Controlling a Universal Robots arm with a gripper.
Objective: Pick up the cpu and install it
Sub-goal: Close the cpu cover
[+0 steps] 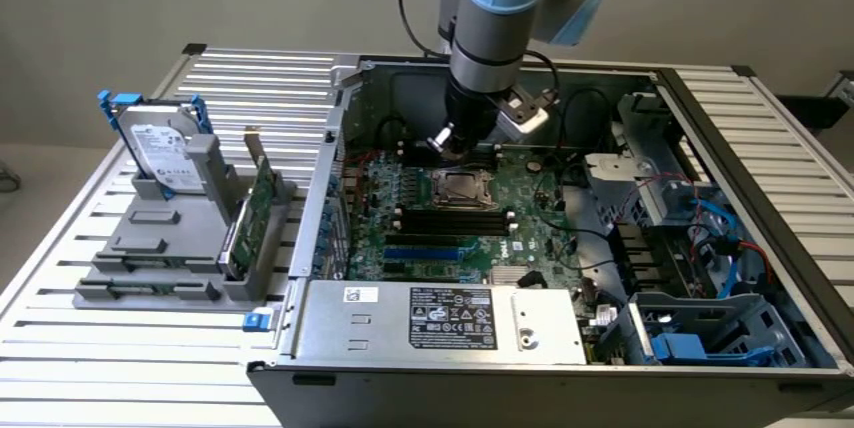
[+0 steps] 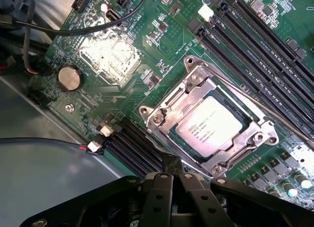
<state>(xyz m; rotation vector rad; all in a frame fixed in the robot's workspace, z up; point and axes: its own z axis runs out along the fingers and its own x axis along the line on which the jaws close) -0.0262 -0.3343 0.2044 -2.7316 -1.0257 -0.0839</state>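
One cpu (image 2: 211, 126) lay flat inside the single metal socket frame (image 2: 170, 105) on the green motherboard (image 2: 122, 99), silvery top up. The one gripper (image 2: 171, 162) hung over the board with its two fingers pressed together and nothing between them. In the wrist view their tip stood just beside the frame's edge, apart from the chip. In the exterior view the gripper was at twelve o'clock from the socket, inside the open computer case (image 1: 534, 393). One coin cell (image 2: 68, 77) sat on the board. At nine o'clock from the case, one hard drive (image 1: 167, 153) stood upright in a grey stand (image 1: 147, 248). One power supply (image 1: 441, 318) lay at six o'clock from the socket.
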